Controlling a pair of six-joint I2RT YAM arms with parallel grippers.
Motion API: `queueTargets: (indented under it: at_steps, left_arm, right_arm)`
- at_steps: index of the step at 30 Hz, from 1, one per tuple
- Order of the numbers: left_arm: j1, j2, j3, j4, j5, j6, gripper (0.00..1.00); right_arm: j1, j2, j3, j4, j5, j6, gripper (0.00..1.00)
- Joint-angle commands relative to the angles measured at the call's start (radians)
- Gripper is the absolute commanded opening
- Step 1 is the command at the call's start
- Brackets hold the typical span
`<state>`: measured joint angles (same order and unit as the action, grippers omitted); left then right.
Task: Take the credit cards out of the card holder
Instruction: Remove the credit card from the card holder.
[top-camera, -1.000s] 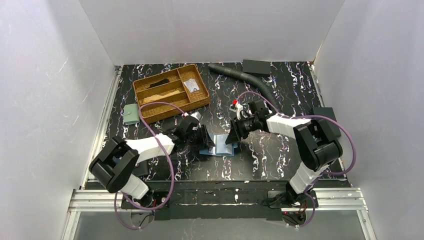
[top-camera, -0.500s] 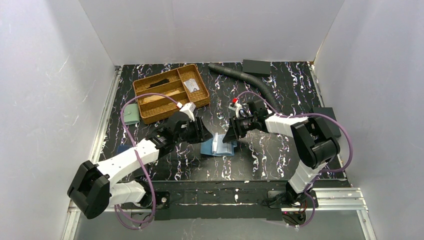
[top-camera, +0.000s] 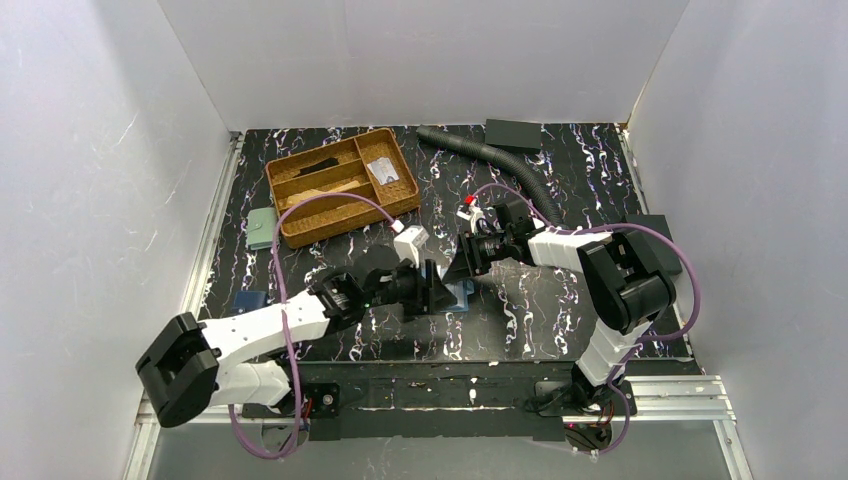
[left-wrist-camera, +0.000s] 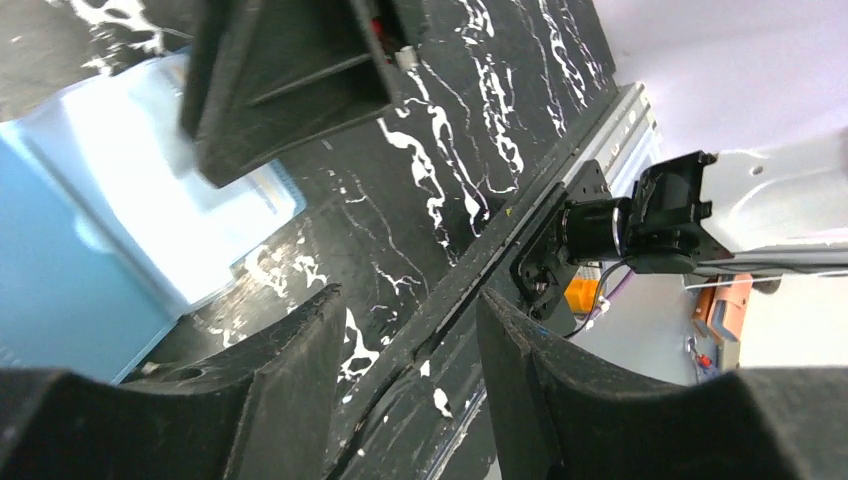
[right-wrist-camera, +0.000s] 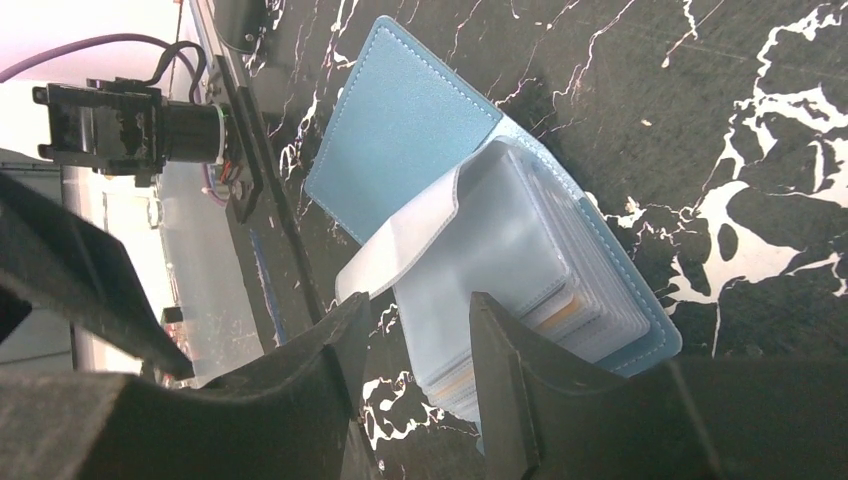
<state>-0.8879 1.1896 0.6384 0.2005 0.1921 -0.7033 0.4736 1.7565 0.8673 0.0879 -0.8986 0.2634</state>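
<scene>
The card holder (right-wrist-camera: 400, 130) lies open at the middle of the table (top-camera: 540, 320), with the cards (right-wrist-camera: 562, 312) tucked inside. The right gripper (right-wrist-camera: 418, 300), jaws apart, sits over its right side. The left gripper (left-wrist-camera: 408, 300), jaws also apart and empty, is just to its left.

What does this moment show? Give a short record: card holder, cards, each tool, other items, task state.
card holder: lying open, blue cover folded back
clear sleeves: fanned up from the holder
credit cards: inside the sleeves, orange edges showing, none out
left tool: open, raised beside the holder, empty
right tool: open, at the sleeves' free edge; contact unclear
other items: wicker tray, dark hose, pale green pouch
task state: not yet done
</scene>
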Motion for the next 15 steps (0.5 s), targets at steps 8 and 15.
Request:
queueTargets:
  at_steps: [8,15]
  left_arm:
    - [-0.072,0.204,0.049,0.1,-0.131,0.091,0.44]
    - [-0.077,0.261,0.06,0.098,-0.276,0.106,0.35]
  right_arm:
    - [0.007,-0.012,0.012,0.004,0.017,-0.012,0.49]
    - [0.007,-0.005,0.021,-0.017,0.025,-0.031,0.45]
